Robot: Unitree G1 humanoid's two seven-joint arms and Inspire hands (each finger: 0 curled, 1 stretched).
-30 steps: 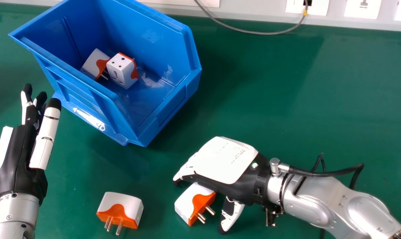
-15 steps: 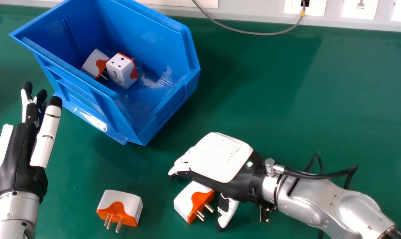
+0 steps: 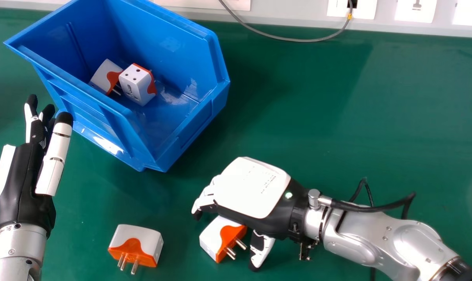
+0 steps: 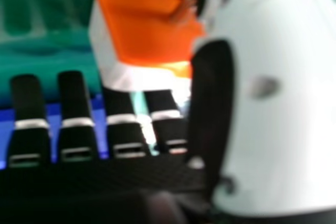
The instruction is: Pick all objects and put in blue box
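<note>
Fingers (image 3: 207, 196) of the right hand (image 3: 251, 187) stand spread over 1 plug (image 3: 213, 239). Pinch its body squarely, clear of the pins (image 3: 230, 253).

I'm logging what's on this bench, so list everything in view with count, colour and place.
Plug adapters: 4, white and orange; two inside the box, one alone on the table, one partly under the right robot hand
Box: 1, blue, far left on the table
Table: 1, green, beneath everything
Wall plates: 3, white, far right behind the table
Panel: 1, white, behind the box's right side
Cable: 1, grey, looping onto the table's far edge
Robot hands: 2, black and white; left beside the box, right over an adapter
Forearms: 2, silver; left and right, behind the hands
</note>
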